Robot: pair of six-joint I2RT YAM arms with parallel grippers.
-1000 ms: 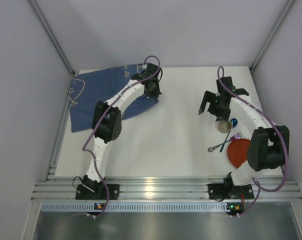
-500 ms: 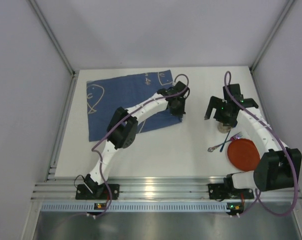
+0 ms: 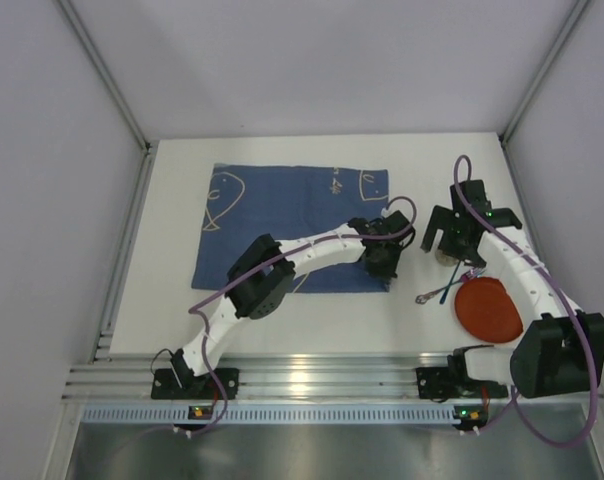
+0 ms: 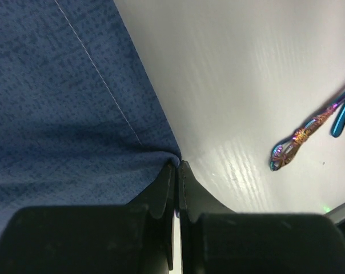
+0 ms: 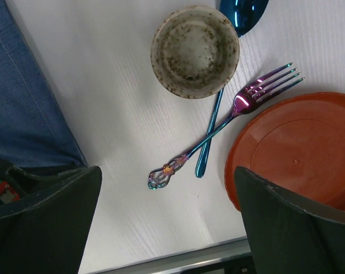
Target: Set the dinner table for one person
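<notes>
Over the last second the blue patterned mat (image 3: 282, 215) has been dragged rightward toward the middle of the dinner table (image 3: 312, 320), where it is now spread flat, and the right gripper (image 3: 448, 240) has been brought closer to the near edge, over the tableware. The mat's near right corner is seen pinched between the closed fingers of the left gripper (image 4: 177, 166), low against the surface. The right gripper's fingers are held wide apart with nothing between them, above the speckled cup (image 5: 195, 51), the iridescent fork (image 5: 232, 131), the blue spoon (image 5: 208, 145) crossed with it, and the orange plate (image 5: 298, 154), all clustered near the mat's right edge. Laying of the mat is judged nearly finished; release of the corner is called for next, after which the plate could be taken. The tabletop is matte white, enclosed by plain grey panels, with an aluminium rail (image 3: 312, 385) along the near edge
</notes>
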